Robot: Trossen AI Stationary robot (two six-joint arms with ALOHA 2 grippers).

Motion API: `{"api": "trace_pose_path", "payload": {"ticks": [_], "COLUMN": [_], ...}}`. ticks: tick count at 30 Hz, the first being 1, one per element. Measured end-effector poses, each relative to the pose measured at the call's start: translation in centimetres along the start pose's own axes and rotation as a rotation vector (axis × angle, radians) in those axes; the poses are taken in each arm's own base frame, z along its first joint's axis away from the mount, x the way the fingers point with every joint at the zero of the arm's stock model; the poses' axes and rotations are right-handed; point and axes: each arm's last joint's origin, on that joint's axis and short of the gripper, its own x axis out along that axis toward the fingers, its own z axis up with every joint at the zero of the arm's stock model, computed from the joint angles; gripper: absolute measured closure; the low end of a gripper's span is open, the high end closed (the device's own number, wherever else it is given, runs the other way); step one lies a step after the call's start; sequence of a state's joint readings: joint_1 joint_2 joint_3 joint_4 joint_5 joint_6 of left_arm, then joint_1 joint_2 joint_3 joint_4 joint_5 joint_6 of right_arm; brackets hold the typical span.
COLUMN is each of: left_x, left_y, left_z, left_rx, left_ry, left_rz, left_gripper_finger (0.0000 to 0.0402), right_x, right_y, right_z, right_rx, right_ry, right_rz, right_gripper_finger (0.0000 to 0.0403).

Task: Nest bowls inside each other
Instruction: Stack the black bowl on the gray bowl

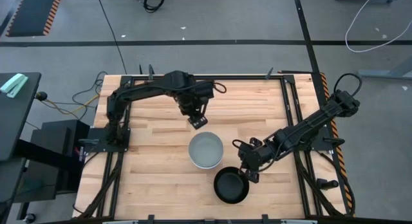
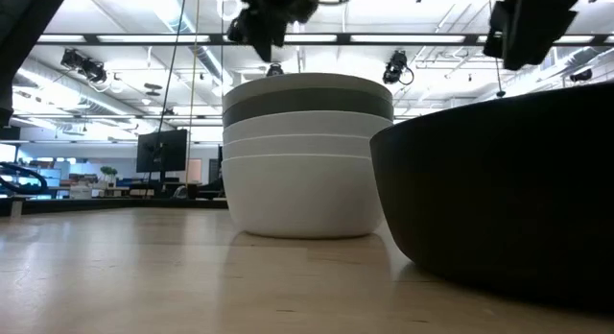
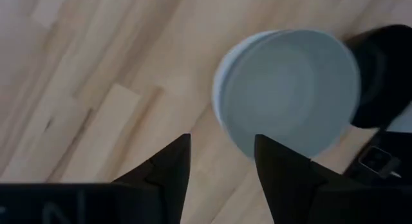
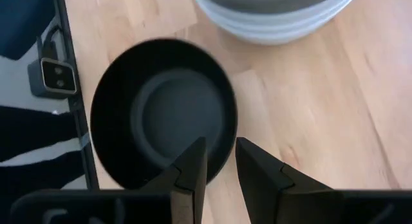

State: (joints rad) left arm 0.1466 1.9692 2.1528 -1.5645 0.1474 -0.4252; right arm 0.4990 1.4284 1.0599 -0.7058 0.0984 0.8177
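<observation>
A stack of nested bowls [image 1: 206,151] stands at the table's middle. A light grey-green bowl is on top, with a dark grey one and white ones under it [image 2: 307,156]. A single black bowl [image 1: 230,186] rests upright on its base, near and right of the stack [image 4: 161,111]. My left gripper [image 1: 197,122] hangs open above the table, just on the far side of the stack [image 3: 222,153]. My right gripper [image 1: 248,173] hovers over the black bowl's right rim [image 4: 221,161]. Its fingers are a little apart and raised above the rim.
The wooden tabletop [image 1: 154,172] is bare to the left of the stack and along the far side. A black frame rail [image 1: 293,108] runs along the right side. The black bowl sits close to the near edge.
</observation>
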Motion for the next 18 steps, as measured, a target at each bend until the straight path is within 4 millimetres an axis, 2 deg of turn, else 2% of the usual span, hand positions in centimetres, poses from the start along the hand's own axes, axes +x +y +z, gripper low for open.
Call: {"api": "trace_pose_path", "payload": {"ticks": [4,12,18], "left_x": [-1.3,-0.8,-0.4], "left_y": [-1.8,-6.4,-9.4], "left_z": [-1.8,-5.0,-7.4], "left_rx": [0.057,0.142,0.145], "left_ry": [-0.021,-0.06,-0.077], "left_rz": [-0.012,0.067,0.091], "left_gripper_finger": [0.0229,0.0224,0.0229], "right_x": [-0.1,-0.4,-0.4], "right_y": [0.6,1.5,1.7], "right_z": [-0.9,-2.8,-3.1], "right_rx": [0.012,0.036,0.067], "right_ry": [0.028,0.122,0.146], "right_rz": [0.0,0.019,0.036], "right_gripper_finger": [0.0312,0.0312,0.0312]}}
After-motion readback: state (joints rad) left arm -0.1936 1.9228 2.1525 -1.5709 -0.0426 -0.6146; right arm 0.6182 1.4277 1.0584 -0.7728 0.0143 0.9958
